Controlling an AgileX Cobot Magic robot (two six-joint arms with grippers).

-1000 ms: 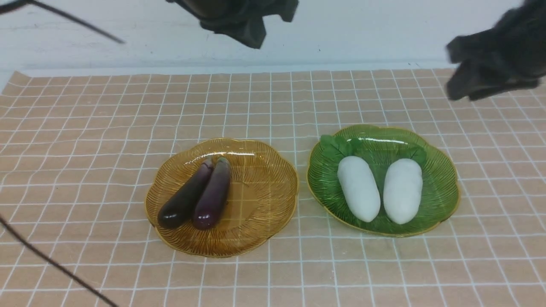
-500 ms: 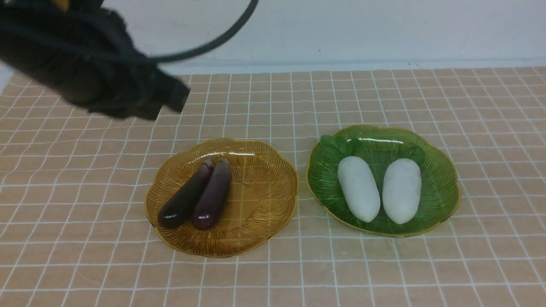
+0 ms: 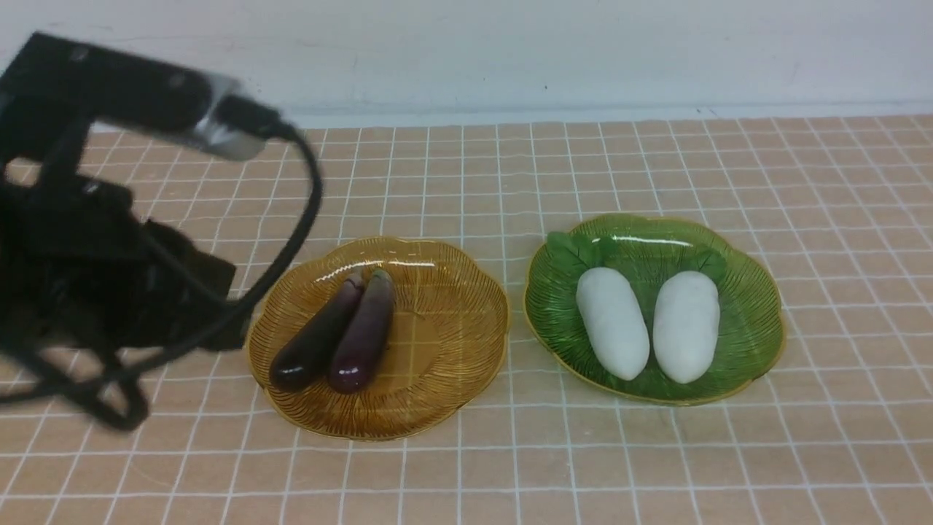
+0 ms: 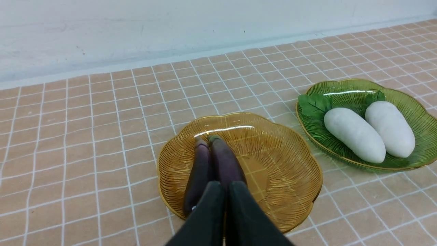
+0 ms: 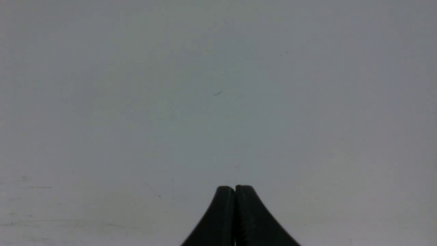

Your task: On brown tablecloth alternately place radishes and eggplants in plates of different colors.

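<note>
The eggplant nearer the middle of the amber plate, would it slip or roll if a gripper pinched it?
Probably slippery: the eggplant has a glossy skin. Likely to roll, being round and slender, though its neighbour touches one side.

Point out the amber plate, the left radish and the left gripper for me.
amber plate [image 3: 452,343], front view, bare ribbed floor.
left radish [image 3: 612,322], front view, middle of white body.
left gripper [image 4: 226,186], left wrist view, between shut fingertips.
</note>
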